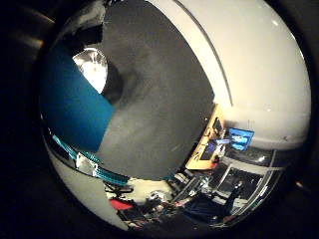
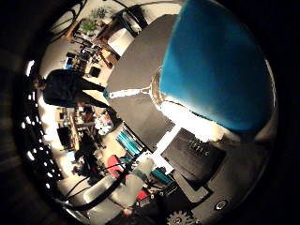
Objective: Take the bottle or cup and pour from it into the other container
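— Dark grey tabletop (image 1: 159, 99) runs under both palm views; cluttered workshop beyond, far off. What's near the palm?

— Blue container (image 2: 215, 70). It fills much of the thumb-side view, so it sits close against the palm. Smooth, rounded wall; can't say whether it's a bottle or a cup.

— Hand (image 2: 197, 178) clasped on it?

— Cannot tell. Only black body parts and a gear show at the view's edge. Nothing shows whether it's holding on or let go.

— And the receiving vessel?

— Shiny metal vessel (image 1: 92, 69), bright inside, standing on the tabletop just beside the blue container. In the little-finger view the blue wall overlaps its edge. Touching or merely in front: can't say.

— Step in hand?

— My reading: either closing in for the grasp or carrying the blue container over to the metal one. No liquid visible, so pouring looks not yet begun.

— Next move calls for?

— A firm hold confirmed first. Then the blue container's mouth brought above the metal rim and tipped slowly, without knocking the vessel.
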